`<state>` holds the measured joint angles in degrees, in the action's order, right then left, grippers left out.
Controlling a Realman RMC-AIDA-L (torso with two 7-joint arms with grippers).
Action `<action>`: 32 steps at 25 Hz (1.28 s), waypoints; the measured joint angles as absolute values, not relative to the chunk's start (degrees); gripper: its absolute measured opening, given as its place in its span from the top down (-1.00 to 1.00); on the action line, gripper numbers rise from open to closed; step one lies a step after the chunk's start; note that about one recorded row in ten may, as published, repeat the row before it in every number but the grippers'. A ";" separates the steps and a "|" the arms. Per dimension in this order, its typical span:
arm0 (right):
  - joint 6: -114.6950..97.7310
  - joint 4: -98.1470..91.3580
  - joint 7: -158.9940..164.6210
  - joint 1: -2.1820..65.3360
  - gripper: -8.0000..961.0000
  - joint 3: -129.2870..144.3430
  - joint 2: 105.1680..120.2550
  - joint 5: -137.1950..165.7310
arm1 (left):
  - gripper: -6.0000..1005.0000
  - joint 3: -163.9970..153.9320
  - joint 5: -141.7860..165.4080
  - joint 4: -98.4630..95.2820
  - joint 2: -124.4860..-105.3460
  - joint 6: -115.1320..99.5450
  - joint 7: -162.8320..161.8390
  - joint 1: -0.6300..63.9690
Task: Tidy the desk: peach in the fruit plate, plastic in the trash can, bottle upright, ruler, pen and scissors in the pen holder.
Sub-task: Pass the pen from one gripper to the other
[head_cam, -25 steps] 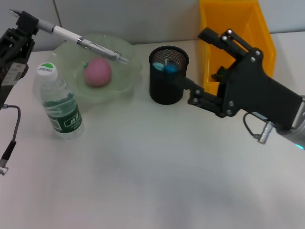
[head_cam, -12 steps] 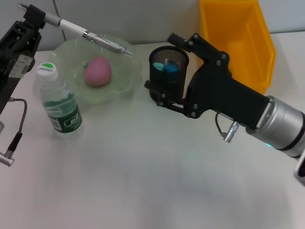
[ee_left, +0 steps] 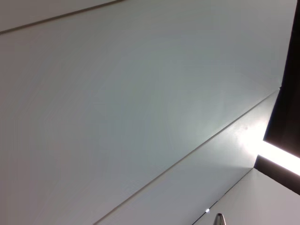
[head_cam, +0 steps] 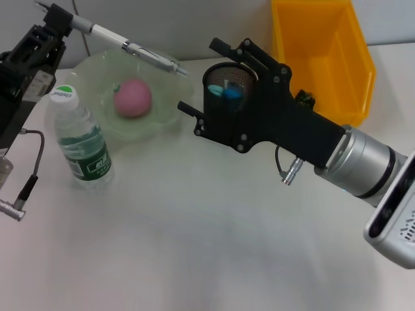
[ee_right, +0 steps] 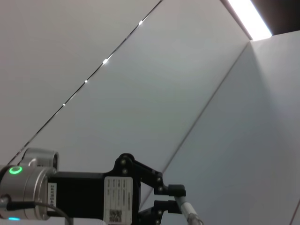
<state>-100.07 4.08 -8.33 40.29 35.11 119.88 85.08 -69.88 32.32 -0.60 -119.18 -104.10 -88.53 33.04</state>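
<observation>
My left gripper is shut on a white and silver pen at the back left and holds it slanting in the air over the green fruit plate. A pink peach lies in the plate. The bottle stands upright left of the plate. The black mesh pen holder has blue-handled scissors in it. My right gripper is open and hangs over the holder's right side, covering part of its front. The right wrist view shows the left gripper with the pen.
The yellow trash can stands at the back right, with a small dark thing at its near wall. A loose cable plug hangs from my left arm at the table's left edge. Both wrist views face the ceiling.
My right gripper has swung left from beside the trash can to over the pen holder. My left gripper has moved a little to the right with the pen.
</observation>
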 joint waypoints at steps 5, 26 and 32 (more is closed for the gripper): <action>-99.02 4.14 -8.40 40.77 -0.59 35.07 119.88 85.11 | 0.68 -69.98 32.39 -0.31 -119.18 -103.54 -88.58 33.06; -94.83 5.54 -12.00 43.92 -0.50 35.07 119.88 85.16 | 0.67 -71.37 32.43 0.70 -119.18 -101.30 -89.58 33.78; -94.67 5.52 -12.11 44.29 -0.48 35.07 119.88 85.07 | 0.66 -71.29 32.43 0.72 -119.18 -101.22 -89.98 33.72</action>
<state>-94.67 5.52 -12.11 44.29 35.07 119.88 85.07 -71.29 32.43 0.72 -119.18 -101.22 -89.98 33.72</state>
